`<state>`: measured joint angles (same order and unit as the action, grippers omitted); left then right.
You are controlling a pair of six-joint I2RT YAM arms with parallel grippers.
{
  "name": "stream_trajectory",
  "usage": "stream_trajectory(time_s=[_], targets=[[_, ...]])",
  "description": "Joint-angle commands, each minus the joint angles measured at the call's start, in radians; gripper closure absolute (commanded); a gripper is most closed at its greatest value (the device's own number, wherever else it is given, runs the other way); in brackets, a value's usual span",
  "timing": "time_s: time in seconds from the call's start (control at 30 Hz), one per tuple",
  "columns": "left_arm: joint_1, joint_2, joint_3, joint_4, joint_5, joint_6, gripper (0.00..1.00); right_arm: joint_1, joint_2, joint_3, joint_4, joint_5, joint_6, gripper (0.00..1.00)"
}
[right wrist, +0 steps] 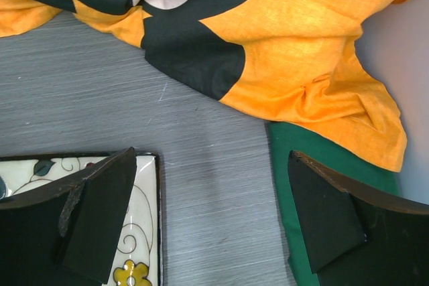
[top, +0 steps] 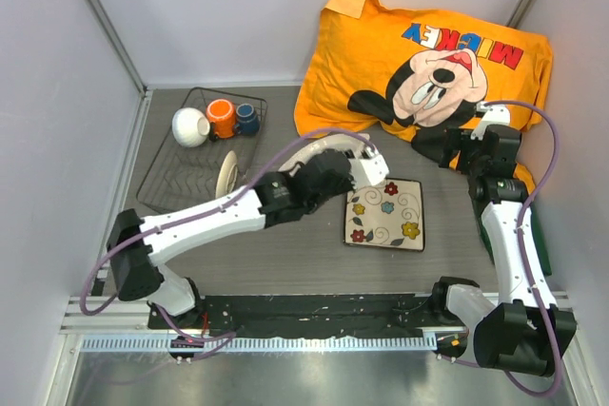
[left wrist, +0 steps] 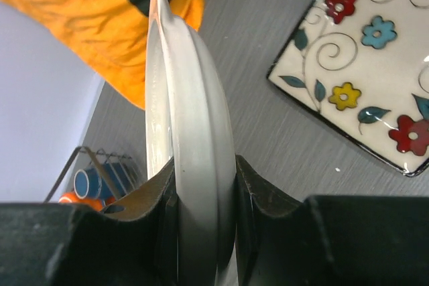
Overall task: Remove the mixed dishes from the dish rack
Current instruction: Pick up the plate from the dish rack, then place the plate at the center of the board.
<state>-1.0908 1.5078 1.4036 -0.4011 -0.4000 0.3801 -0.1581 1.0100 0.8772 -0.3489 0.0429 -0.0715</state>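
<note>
1. Behind the square plate (top: 385,214), the word "MICKEY" is printed in coloured capitals on an orange cloth (top: 371,45). It is seen upside down from the overhead camera, beside a Mickey Mouse face.
2. Left of the plate and farther back, the dish rack (top: 171,178) is set on the grey table (top: 285,254). A small white bowl (top: 190,126), an orange mug (top: 221,118) and a dark-blue cup (top: 247,119) are grouped at the rack's far end. A cream dish (top: 227,173) is stood on edge among the tines on the side nearer the plate.
3. The plate itself is laid flat on the table, with its flowers and swirls facing up.
4. The left arm is stretched diagonally across the table from its base, which is nearer than the plate and to its left. The left gripper (left wrist: 204,179) is placed just by the plate's far-left corner.
5. A white round dish (left wrist: 194,112) is clamped edge-on between the left fingers (left wrist: 261,195). It is held upright beside the plate, well apart from the rack.
6. Right of the plate, the right arm is raised from its base and bent inward at the wrist towards the cloth's black patch.
7. The right gripper (right wrist: 211,226) is spread wide, with nothing between its fingers (right wrist: 100,219). One finger is seen overlapping the plate's corner in the wrist view. A green mat (right wrist: 281,219) is seen to the plate's right, partly tucked under the cloth.
</note>
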Motion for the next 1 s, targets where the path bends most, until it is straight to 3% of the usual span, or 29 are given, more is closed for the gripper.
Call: stream_trajectory(time_s=[0.0, 0.53, 0.97], targets=[[-0.095, 0.037, -0.018, 0.286, -0.138, 0.167, 1.00, -0.014, 0.009, 0.048, 0.025, 0.037, 0.015, 0.01], [-0.303, 0.314, -0.035, 0.564, -0.279, 0.419, 1.00, -0.015, 0.015, 0.045, 0.024, 0.012, 0.013, 0.01], [-0.334, 0.434, -0.080, 0.683, -0.315, 0.488, 1.00, -0.014, 0.001, 0.046, 0.019, -0.003, 0.012, 0.01]])
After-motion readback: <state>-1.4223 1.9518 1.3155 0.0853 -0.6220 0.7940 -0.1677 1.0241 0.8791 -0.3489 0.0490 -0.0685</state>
